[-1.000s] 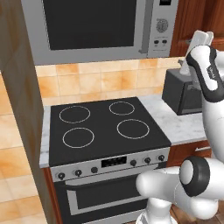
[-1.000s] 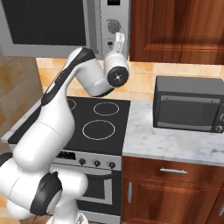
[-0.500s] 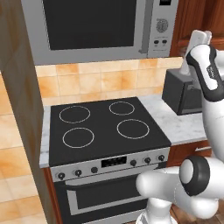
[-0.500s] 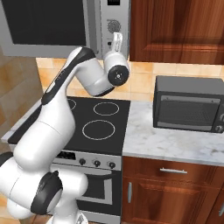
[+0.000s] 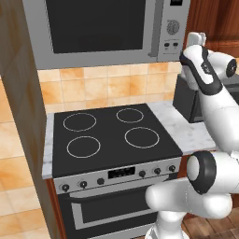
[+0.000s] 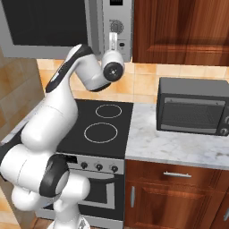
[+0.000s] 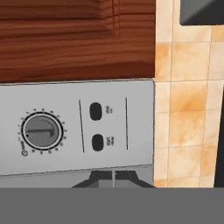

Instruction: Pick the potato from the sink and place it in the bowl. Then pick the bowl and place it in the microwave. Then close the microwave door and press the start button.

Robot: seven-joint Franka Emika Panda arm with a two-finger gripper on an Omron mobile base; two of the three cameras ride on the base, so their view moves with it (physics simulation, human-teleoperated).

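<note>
The microwave point(image 5: 107, 30) hangs above the black stove point(image 5: 112, 137), its door point(image 5: 93, 28) shut flat against the front. The hand point(image 6: 114, 39), fingers pressed together and holding nothing, points at the microwave's control panel point(image 7: 76, 127), close to the two dark buttons point(image 7: 96, 127) beside the round dial point(image 7: 41, 131).

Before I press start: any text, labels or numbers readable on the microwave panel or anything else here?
Nothing legible.
Microwave control panel: tiny marks beside the two dark buttons, too blurred to read.
Dial: tick marks only, no readable numbers.
Stove front display: too small to read.
Toaster oven: no visible text.
</note>
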